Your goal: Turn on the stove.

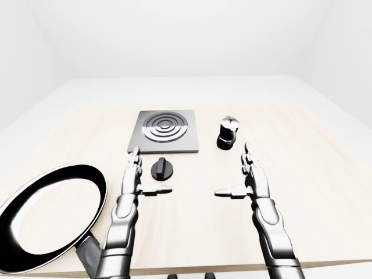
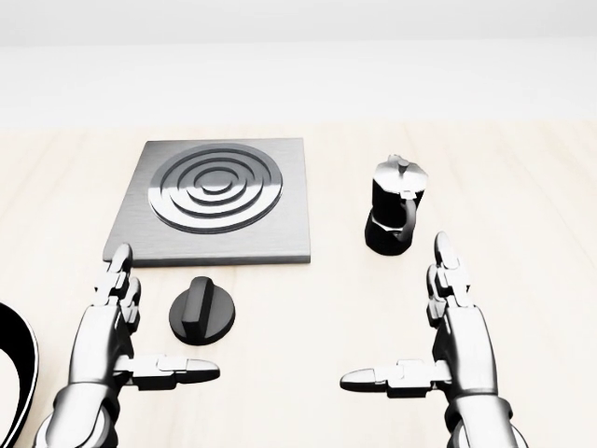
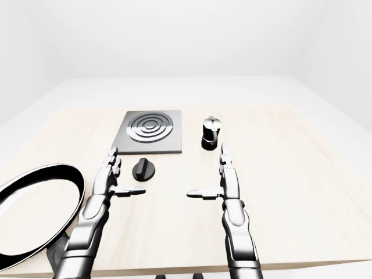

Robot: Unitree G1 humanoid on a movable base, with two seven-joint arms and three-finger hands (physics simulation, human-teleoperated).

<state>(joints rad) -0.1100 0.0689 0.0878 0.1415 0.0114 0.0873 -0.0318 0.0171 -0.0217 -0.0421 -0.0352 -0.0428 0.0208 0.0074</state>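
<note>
A grey square stove plate [image 2: 215, 201] with concentric rings lies on the pale wooden table [image 2: 308, 308]. Just below it in the head view sits its round black knob [image 2: 202, 310]. My left hand [image 2: 140, 322] is open, fingers straight up and thumb pointing right, close to the left of the knob and apart from it. My right hand [image 2: 415, 322] is open too, thumb pointing left, well to the right of the knob and below the moka pot [image 2: 395, 204].
A black moka pot stands to the right of the stove plate. A large black frying pan [image 1: 49, 215] with a white inside lies at the table's lower left, partly over the edge.
</note>
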